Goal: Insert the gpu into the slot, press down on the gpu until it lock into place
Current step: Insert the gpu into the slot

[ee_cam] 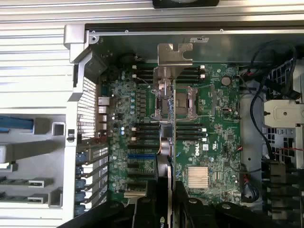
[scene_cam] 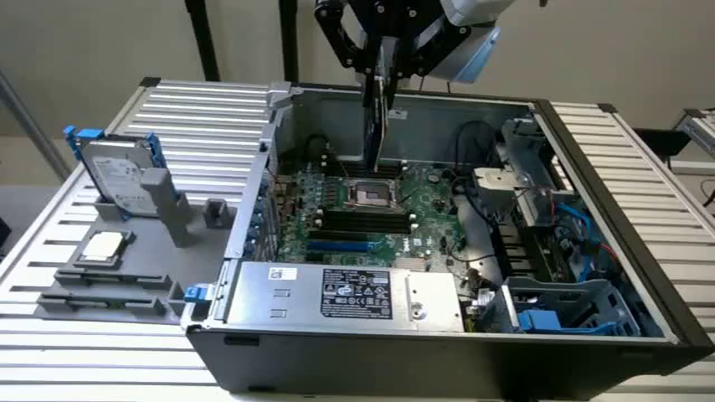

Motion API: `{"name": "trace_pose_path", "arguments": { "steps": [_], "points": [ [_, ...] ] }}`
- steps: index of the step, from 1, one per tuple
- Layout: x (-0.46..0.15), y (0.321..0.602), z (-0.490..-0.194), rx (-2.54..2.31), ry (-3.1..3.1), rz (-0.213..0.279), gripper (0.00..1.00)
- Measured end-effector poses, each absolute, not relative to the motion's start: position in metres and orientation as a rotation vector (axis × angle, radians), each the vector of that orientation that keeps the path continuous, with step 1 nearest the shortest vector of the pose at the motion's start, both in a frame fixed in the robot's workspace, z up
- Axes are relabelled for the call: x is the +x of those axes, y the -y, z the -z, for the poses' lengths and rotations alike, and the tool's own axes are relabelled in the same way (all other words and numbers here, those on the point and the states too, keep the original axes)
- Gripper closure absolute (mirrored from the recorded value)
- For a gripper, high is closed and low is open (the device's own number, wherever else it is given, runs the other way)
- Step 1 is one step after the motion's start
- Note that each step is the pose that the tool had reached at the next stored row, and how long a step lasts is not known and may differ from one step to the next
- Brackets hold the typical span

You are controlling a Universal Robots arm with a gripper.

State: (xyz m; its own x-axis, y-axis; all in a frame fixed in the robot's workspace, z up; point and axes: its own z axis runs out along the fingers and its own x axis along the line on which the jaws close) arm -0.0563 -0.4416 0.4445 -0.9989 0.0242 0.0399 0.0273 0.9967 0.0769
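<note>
My gripper (scene_cam: 386,38) hangs above the open computer case and is shut on the gpu (scene_cam: 378,109), a thin black card held edge-on that points down toward the motherboard. The card's lower end sits over the far part of the board, near the CPU socket (scene_cam: 372,194). In the wrist view the gpu (ee_cam: 167,190) runs away from my gripper (ee_cam: 167,211) between the dark fingers (ee_cam: 145,209), and it ends in a silver bracket (ee_cam: 175,54). The slot (scene_cam: 341,247), a bright-blue strip, lies bare on the board beside the card's line, as the slot (ee_cam: 141,156) in the wrist view confirms.
Black memory slots (scene_cam: 363,222) lie between the socket and the blue strip. A silver labelled power-supply box (scene_cam: 347,293) fills the case's near side. Cables and a blue drive cage (scene_cam: 558,314) occupy the exterior view's right. A hard drive (scene_cam: 117,180) stands in a fixture outside the case.
</note>
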Motion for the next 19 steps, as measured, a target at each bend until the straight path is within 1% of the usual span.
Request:
{"name": "trace_pose_path", "arguments": {
  "steps": [11,19],
  "points": [
    [-0.0568,0.4416,-0.4443,-0.039,3.101,0.12,0.74],
    [-0.0568,0.4415,-0.444,0.176,3.091,0.118,0.74]
  ]
}}
